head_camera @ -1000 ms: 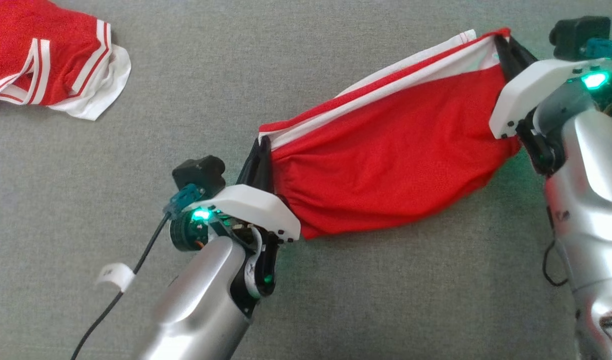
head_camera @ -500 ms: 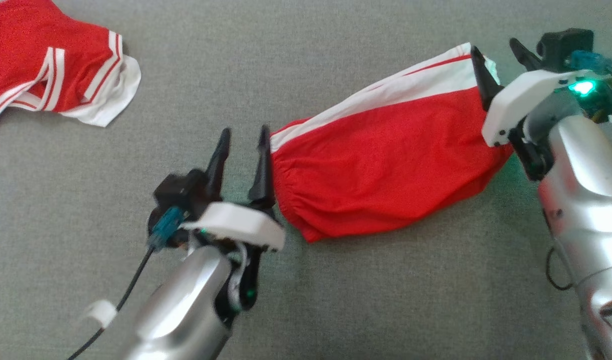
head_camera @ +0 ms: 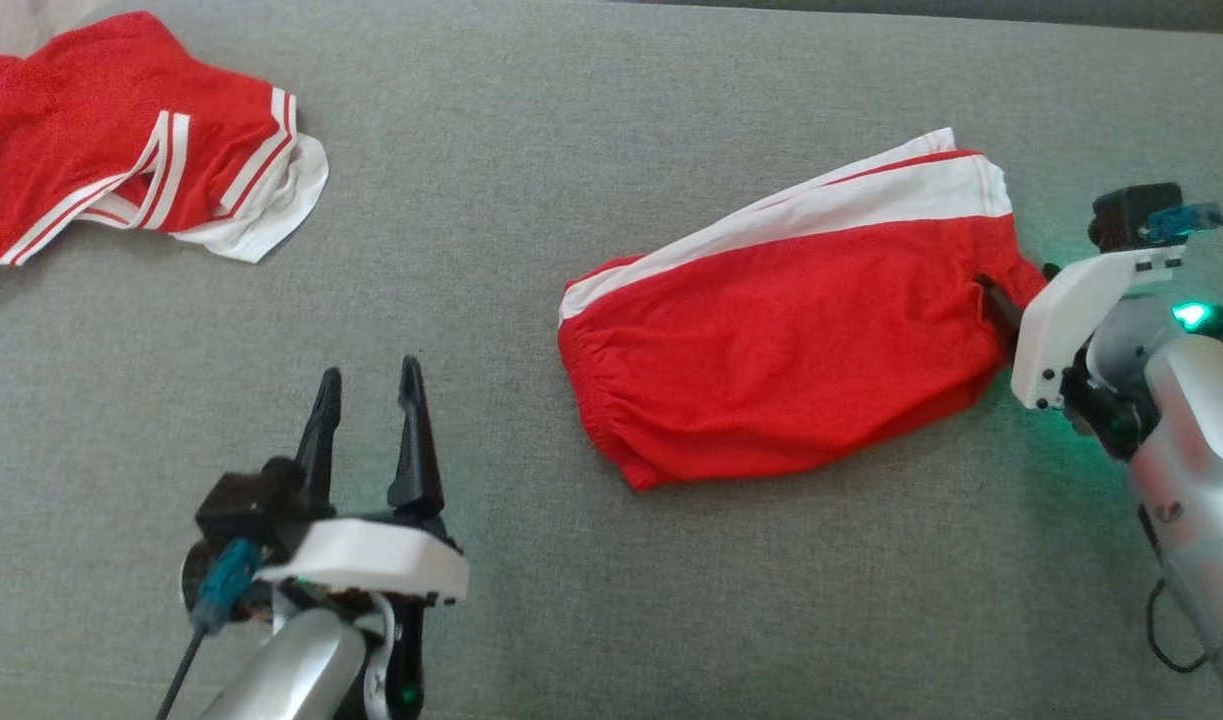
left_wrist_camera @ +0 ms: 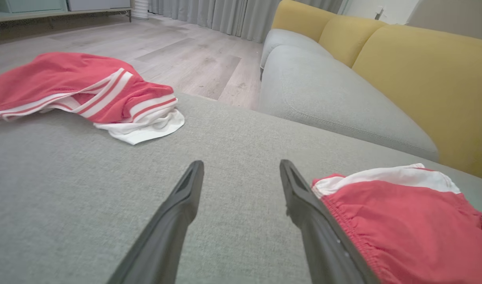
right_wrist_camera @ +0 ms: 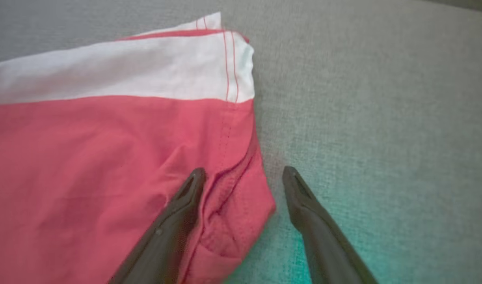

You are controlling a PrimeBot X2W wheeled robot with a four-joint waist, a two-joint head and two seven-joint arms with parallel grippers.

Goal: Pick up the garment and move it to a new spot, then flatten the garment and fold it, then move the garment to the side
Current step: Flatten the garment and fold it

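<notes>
Head view: garment (head_camera: 791,380) lies at 3 o'clock on the grey cushion (head_camera: 571,120); other red clothing (head_camera: 121,170) at 10 o'clock, well apart.
Left wrist view: left end effector (left_wrist_camera: 241,165) wide, empty; waistband (left_wrist_camera: 345,219) at 4 o'clock.
Right wrist view: right end effector (right_wrist_camera: 244,170) wide, straddling the hem corner (right_wrist_camera: 241,205); likely soft, light, so pinch corners.

- Soft, even daylight fell across the grey cushion (head_camera: 571,150) in the head view.
- The garment (head_camera: 791,350) cast just a thin, faint shadow along its lower edge.
- A green status light (head_camera: 1189,316) on the right arm tinted the cushion beside it.
- In the right wrist view the same teal glow spread around the right gripper (right_wrist_camera: 244,173).
- The right wrist view was soft, and the stitching in it looked hazy.
- The left wrist view was sharper and bright, with the yellow sofa (left_wrist_camera: 422,79) bowed by the wide lens.
</notes>
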